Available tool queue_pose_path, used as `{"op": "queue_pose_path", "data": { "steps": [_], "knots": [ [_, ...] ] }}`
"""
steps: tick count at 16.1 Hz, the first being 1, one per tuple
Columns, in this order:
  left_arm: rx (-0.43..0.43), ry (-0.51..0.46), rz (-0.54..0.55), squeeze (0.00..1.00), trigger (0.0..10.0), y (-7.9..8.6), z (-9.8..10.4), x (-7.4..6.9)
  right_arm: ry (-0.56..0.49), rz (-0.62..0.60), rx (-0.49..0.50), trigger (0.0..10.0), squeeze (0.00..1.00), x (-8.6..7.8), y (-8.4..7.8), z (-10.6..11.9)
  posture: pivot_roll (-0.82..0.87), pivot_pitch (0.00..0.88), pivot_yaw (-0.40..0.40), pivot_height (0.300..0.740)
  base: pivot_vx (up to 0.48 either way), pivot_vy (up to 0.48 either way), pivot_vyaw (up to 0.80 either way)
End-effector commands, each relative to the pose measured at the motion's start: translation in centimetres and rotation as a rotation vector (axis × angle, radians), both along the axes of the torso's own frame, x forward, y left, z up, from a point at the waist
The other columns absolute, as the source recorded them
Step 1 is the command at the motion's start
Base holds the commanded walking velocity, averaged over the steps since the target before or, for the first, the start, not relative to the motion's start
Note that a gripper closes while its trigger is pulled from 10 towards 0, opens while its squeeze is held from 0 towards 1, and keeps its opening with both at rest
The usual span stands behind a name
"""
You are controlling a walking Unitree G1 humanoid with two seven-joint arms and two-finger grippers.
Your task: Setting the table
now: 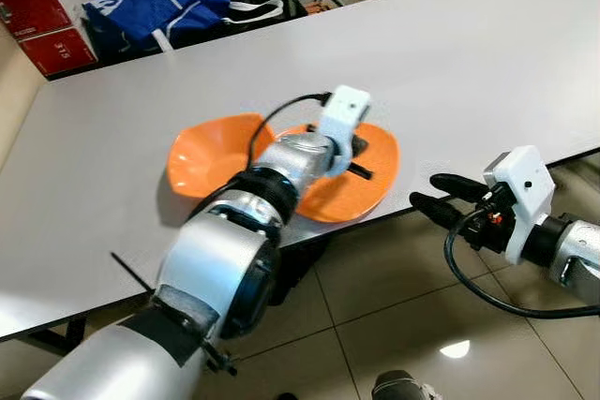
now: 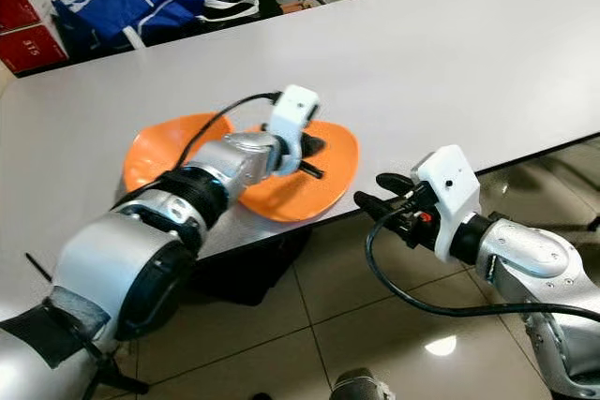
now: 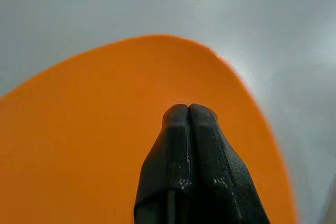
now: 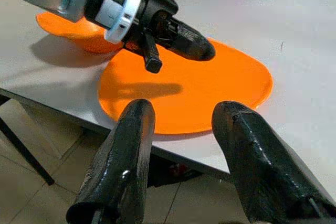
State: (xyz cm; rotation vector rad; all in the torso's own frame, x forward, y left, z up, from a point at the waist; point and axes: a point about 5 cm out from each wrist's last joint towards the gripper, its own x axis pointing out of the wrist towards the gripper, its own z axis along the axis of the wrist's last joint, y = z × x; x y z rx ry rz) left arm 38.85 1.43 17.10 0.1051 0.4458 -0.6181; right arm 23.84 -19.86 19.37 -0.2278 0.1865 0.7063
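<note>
Boxes: red cardboard boxes [image 1: 42,21] on the floor past the far-left corner of the desk [image 1: 450,53].
Bag: blue bag [image 1: 155,7] with white straps just right of the boxes, also beyond the desk's far edge.
Left bowl: orange bowl [image 1: 208,152] near the desk's front edge; the silver left arm reaches over its right side.
Right plate: orange plate [image 4: 210,90] just right of the bowl, its rim at or slightly past the front edge of the desk; can't tell if the two overlap.
Left gripper [image 3: 189,113]: fingers pressed together with nothing between them, tips low over the right plate.
Right gripper [image 4: 181,121]: off the desk's front edge over the tiled floor [image 1: 394,316], fingers spread and aimed at the near rim of the right plate, not touching.
</note>
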Motion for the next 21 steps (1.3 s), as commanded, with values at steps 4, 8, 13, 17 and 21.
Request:
{"op": "queue_pose_path", "data": {
  "steps": [4,8,13,17,21],
  "knots": [
    [0.001,0.041,0.090,0.00,10.0,2.1,-1.6,0.1,-0.005,0.032,0.004,10.0,0.00,0.6,0.7,0.2,-0.43,0.053,0.143,0.740,0.000,0.000,0.00],
    [-0.080,-0.238,0.102,0.00,10.0,2.1,2.1,1.4,-0.187,-0.253,0.067,10.0,0.00,3.8,-0.1,1.2,-0.40,0.033,0.140,0.740,0.000,0.000,0.00],
    [-0.340,-0.719,0.210,0.00,10.0,7.5,7.0,-2.0,-0.494,-0.570,0.111,10.0,0.00,4.8,0.6,2.5,-0.32,0.000,0.141,0.740,0.000,0.000,0.00],
    [-0.249,-0.624,0.475,0.00,10.0,15.6,2.2,-10.2,-0.394,-0.547,0.142,10.0,0.00,4.5,2.2,-1.5,-0.21,0.000,0.125,0.740,0.000,0.000,0.00],
    [-0.118,-0.446,0.561,0.00,10.0,16.0,-5.3,-13.7,-0.296,-0.547,0.163,10.0,0.00,5.3,2.3,-4.5,-0.16,0.000,0.063,0.740,0.000,0.000,0.00]
  ]
}}
